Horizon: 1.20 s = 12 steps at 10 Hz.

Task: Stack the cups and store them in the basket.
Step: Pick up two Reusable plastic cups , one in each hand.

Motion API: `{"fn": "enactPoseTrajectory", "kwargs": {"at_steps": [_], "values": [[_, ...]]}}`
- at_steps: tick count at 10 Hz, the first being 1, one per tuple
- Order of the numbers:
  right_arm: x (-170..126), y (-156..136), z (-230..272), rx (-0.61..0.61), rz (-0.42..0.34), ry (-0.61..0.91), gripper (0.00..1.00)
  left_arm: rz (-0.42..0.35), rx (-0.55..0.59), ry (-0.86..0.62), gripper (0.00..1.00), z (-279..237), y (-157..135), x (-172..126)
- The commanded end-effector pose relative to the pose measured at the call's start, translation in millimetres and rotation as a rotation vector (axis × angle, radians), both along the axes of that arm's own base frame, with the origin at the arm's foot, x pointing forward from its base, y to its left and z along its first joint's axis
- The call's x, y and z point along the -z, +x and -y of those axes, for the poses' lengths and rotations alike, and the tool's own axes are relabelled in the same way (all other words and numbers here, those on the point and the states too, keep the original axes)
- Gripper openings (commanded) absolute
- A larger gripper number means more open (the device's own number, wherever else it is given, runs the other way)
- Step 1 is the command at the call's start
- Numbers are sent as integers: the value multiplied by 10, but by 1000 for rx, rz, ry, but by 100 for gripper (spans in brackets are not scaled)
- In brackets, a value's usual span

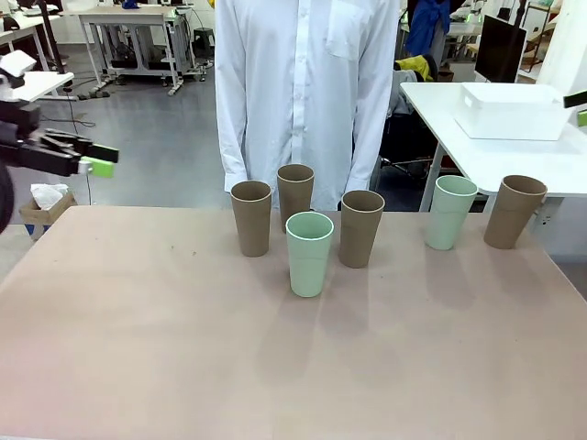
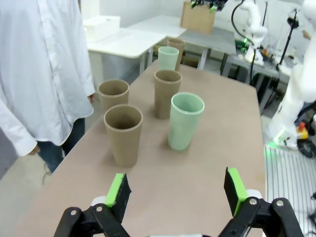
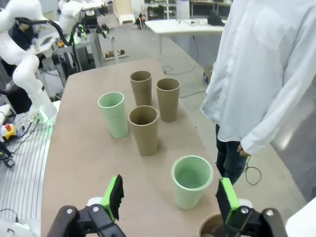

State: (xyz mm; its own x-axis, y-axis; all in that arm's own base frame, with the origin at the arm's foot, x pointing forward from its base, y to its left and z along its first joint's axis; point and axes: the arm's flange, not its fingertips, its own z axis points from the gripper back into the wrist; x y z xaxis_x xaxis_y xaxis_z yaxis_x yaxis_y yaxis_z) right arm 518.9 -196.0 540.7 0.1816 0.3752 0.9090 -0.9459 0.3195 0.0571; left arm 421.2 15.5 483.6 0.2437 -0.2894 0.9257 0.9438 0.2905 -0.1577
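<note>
Left gripper (image 2: pixel 176 187) stands wide and empty. Straight ahead between its fingers is a mint green cup (image 2: pixel 185 121), with a grey-brown cup (image 2: pixel 123 133) just ahead of one finger. Right gripper (image 3: pixel 170 197) is equally wide and empty, with a second mint green cup (image 3: pixel 191 180) close ahead. The white basket (image 1: pixel 509 112) sits on a neighbouring white table (image 1: pixel 550 170), well beyond either gripper. These tumblers look light, stiff and tippy. Pinching one wall just under the rim seems safest, since the matte taper could slip.
</note>
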Motion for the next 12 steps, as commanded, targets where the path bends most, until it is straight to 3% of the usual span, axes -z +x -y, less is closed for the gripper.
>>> {"fn": "enactPoseTrajectory", "kwargs": {"at_steps": [1,4,6,7,8,12], "values": [[154,424,617,-41,-1,104,100,20,31,-89,100,221,197,131],[755,676,1084,-54,-4,217,100,54,60,-224,100,565,404,526],[1205,571,1213,14,25,256,100,76,68,-258,100,775,506,844],[1443,503,1130,135,15,272,100,94,45,-278,100,847,531,967],[1171,556,1242,1,-27,231,100,37,52,-222,100,722,433,740],[1284,567,1264,28,-23,243,100,49,50,-230,100,752,469,843]]}}
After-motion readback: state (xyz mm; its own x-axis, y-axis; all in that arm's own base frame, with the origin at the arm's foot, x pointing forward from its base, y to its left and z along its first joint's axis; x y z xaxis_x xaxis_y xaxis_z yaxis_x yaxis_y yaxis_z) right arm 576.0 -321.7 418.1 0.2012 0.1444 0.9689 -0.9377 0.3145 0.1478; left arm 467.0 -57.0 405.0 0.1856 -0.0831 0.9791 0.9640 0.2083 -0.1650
